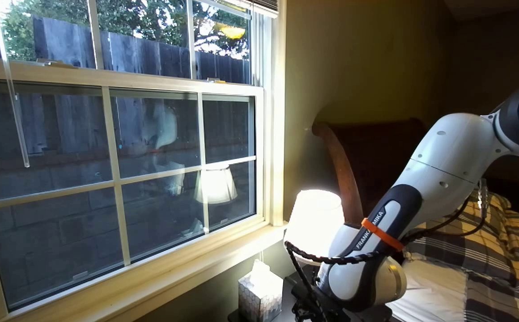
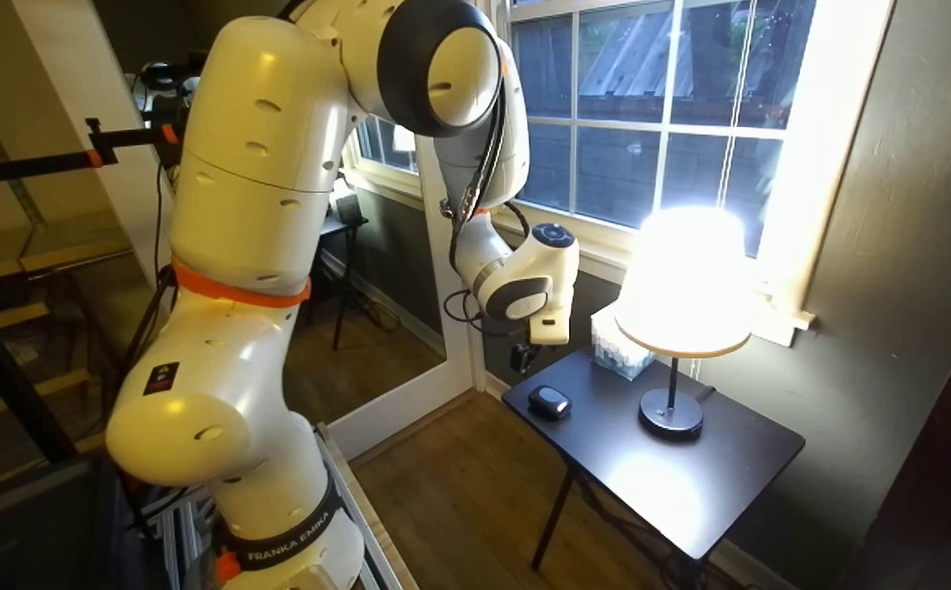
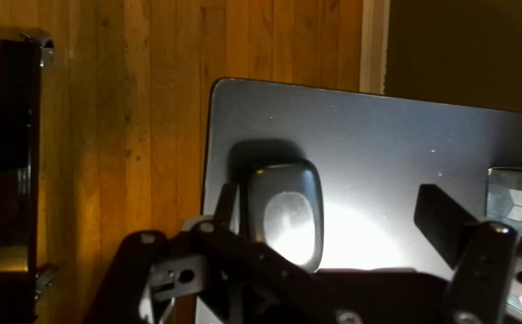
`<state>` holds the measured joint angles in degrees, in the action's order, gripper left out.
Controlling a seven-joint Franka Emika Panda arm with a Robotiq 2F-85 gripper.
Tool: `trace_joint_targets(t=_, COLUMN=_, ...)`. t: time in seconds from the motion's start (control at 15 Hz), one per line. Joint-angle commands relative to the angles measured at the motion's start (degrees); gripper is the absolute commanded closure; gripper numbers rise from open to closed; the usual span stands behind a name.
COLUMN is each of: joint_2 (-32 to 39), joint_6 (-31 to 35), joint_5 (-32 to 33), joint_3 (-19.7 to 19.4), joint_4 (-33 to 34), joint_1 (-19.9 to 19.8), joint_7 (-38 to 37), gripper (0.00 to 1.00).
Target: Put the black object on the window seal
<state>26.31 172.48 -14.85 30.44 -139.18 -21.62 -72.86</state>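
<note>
- Wrist view: gripper (image 3: 326,202) is hanging over the black object (image 3: 283,216), fingers (image 3: 441,222) standing spread.
- In an exterior view, arm (image 2: 262,156) is arching, end hanging near table (image 2: 738,442).

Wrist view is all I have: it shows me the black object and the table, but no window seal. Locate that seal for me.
Observer: The window seal runs along the base of the window, as an exterior view shows.
Operator: Tell me whether it is level with the table.
Observer: No, it is higher than the tabletop; an exterior view shows dark wall below it.
Operator: Name anything tall I should steer around.
Observer: A lit lamp stands on the same table as the black object; it could obstruct some paths to the seal.
</note>
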Motion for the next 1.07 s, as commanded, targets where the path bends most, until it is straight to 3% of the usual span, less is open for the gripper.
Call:
trace_joint_targets(t=0.0, joint_2=-0.1, joint_6=-7.9, joint_5=-7.9, joint_3=-4.3, joint_4=2.6, joint_1=4.1, joint_7=7.4, gripper=0.0)
trace_joint_targets(t=0.27, joint_2=0.5, joint_6=-10.3, joint_5=-10.6, joint_3=-12.4, joint_4=4.1, joint_1=11.8, joint_7=12.1, gripper=0.0)
trace_joint_targets(t=0.53, joint_2=1.7, joint_6=-10.1, joint_5=-11.0, joint_3=-17.6, joint_4=4.9, joint_1=17.4, joint_7=13.4, gripper=0.0)
trace_joint_targets(t=1.0, joint_2=4.7, joint_6=-9.3, joint_5=-11.6, joint_3=-20.5, joint_4=6.8, joint_1=20.5, joint_7=15.8, gripper=0.0)
